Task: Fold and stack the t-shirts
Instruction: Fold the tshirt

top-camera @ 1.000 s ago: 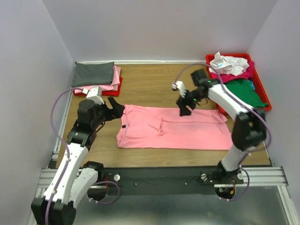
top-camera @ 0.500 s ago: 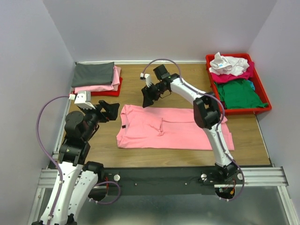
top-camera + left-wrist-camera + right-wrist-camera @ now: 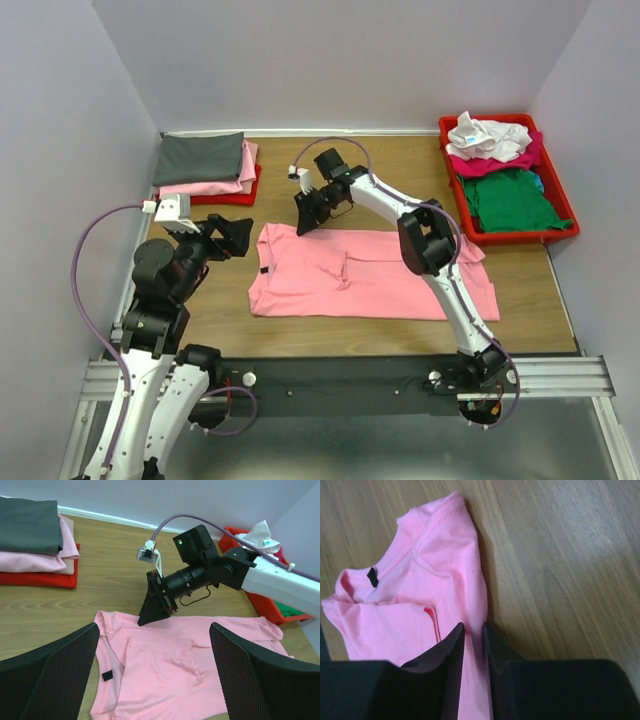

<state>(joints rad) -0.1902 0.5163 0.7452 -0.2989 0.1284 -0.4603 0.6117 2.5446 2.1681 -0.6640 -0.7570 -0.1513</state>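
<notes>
A light pink t-shirt (image 3: 370, 275) lies flat on the wooden table, part folded, with its dark neck tag (image 3: 265, 270) at the left. My right gripper (image 3: 303, 225) reaches over to the shirt's far left corner. In the right wrist view its jaws (image 3: 473, 626) are pinched on the shirt's far edge (image 3: 435, 575), beside the bare wood. My left gripper (image 3: 240, 238) hovers wide open just left of the collar. In the left wrist view, pink cloth (image 3: 165, 670) shows between its fingers (image 3: 60, 665) and nothing is held.
A folded dark grey tee on pink ones (image 3: 200, 165) rests on a red tray at the back left. The red tray (image 3: 560, 232) at the back right holds loose white (image 3: 487, 135), magenta and green (image 3: 515, 200) tees. Walls close in on three sides.
My right arm has swung left along the shirt's far edge to its far left corner, and its jaws have closed on the cloth. My left arm drew back a little, still open.
</notes>
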